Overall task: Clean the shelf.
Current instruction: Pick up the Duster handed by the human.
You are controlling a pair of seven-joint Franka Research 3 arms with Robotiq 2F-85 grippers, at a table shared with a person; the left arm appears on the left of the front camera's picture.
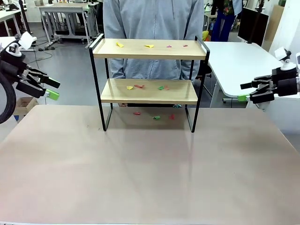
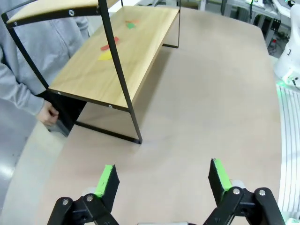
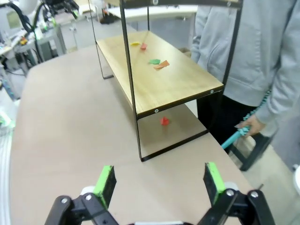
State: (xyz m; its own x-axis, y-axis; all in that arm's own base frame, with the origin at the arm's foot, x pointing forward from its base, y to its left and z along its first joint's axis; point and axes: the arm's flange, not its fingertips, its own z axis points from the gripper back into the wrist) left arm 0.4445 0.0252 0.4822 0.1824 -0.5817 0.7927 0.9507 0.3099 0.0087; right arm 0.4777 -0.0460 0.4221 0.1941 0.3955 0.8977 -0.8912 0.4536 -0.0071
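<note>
The shelf [image 1: 149, 49] stands at the table's far middle, two wooden boards in a black frame. Small coloured paper scraps [image 1: 148, 46] lie on its top board, more scraps [image 1: 138, 86] on the lower board, and a few scraps [image 1: 156, 117] on the table beneath it. My left gripper [image 1: 54, 90] hangs open off the table's left side, away from the shelf. My right gripper [image 1: 242, 92] hangs open off the right side. In the left wrist view the open left gripper [image 2: 164, 180] faces the shelf's lower board [image 2: 117, 70]; the right gripper [image 3: 159, 180] faces the lower board [image 3: 168, 86], nothing between its fingers.
A person in a grey hoodie [image 1: 154, 18] stands right behind the shelf, one hand [image 3: 251, 125] holding a teal rod-like tool [image 3: 233, 138] low beside it. The beige table [image 1: 150, 173] spreads wide in front of the shelf. A white table [image 1: 243, 61] stands at the back right.
</note>
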